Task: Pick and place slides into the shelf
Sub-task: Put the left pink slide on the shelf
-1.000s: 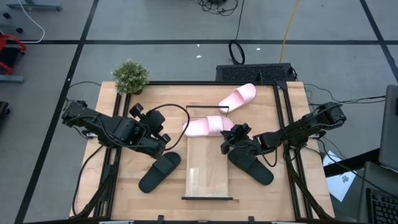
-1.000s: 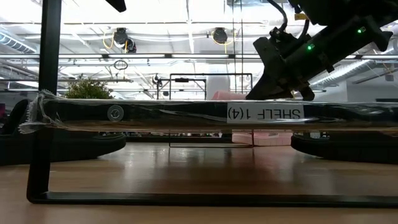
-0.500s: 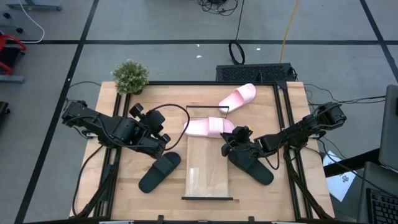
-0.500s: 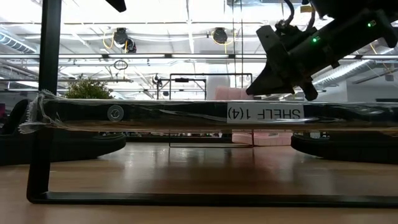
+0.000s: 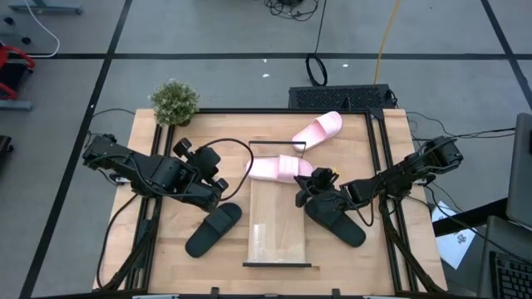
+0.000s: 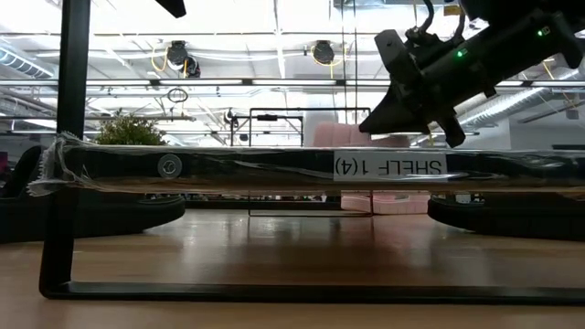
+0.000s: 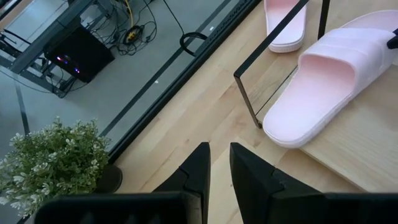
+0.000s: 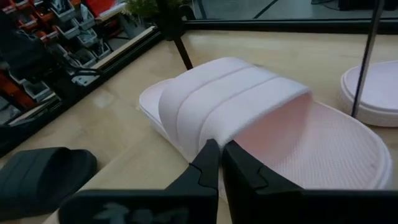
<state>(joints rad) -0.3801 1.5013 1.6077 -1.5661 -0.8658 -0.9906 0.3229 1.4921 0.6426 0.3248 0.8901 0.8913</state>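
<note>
Seen from above, the shelf (image 5: 279,218) lies along the middle of the bench (image 5: 170,232), a long pale board with black bars at its short ends, running from the centre toward 6 o'clock. One pink slide (image 5: 278,169) lies across the shelf's far end, its heel poking past the board's edge toward 9 o'clock. The second pink slide (image 5: 317,129) rests off the shelf on the bench at about 1 o'clock, near the far edge. A black slide (image 5: 213,229) sits on the bench at 7 o'clock, just beside the shelf, and the other black slide (image 5: 337,221) lies at 5 o'clock, close to the shelf's other long side. The right claw (image 5: 304,188) hangs over that side of the shelf, just beside the toe end of the pink slide on the board; its fingers (image 8: 208,163) are pressed together with nothing between them, pointing at the slide's strap. The left claw (image 5: 219,184) waits at 9 o'clock over bare bench, above the black slide there; its fingers (image 7: 198,168) stand slightly parted and hold nothing. A small potted plant (image 5: 174,102) stands at the bench's 11 o'clock corner.
</note>
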